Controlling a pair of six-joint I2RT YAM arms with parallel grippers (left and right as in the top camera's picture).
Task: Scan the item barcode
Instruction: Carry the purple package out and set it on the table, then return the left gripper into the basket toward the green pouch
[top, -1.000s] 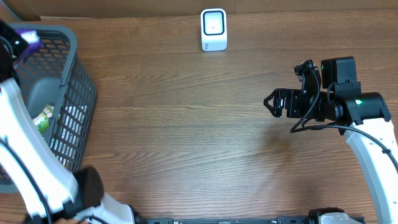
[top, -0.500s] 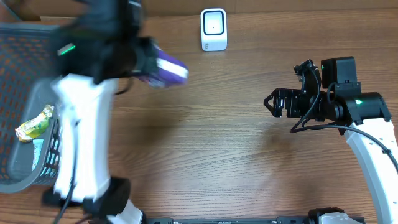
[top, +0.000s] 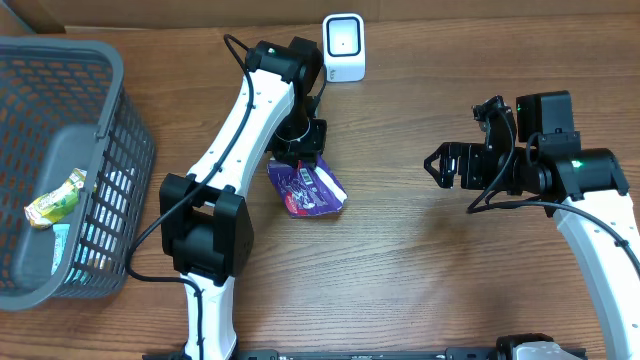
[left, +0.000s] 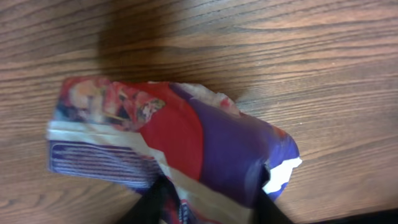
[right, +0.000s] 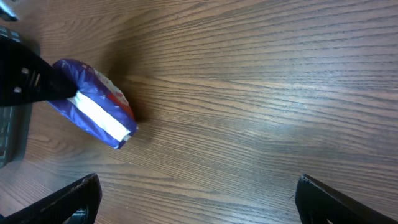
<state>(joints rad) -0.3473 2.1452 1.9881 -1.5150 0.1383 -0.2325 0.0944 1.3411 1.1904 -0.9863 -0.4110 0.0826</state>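
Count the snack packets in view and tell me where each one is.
2: the purple packet is at the left gripper, above the table; a yellow-green packet sits in the basket. The basket's wall may hide more.

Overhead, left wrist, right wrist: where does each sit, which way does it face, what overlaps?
Overhead: above the table, looking straight down at basket, scanner, purple bag; left arm and right arm show.
Left wrist: on left arm, close above the purple bag; left fingers at bottom edge.
Right wrist: on right arm, angled down toward the purple bag; open right fingers in bottom corners.
Shared: all three see the bag.
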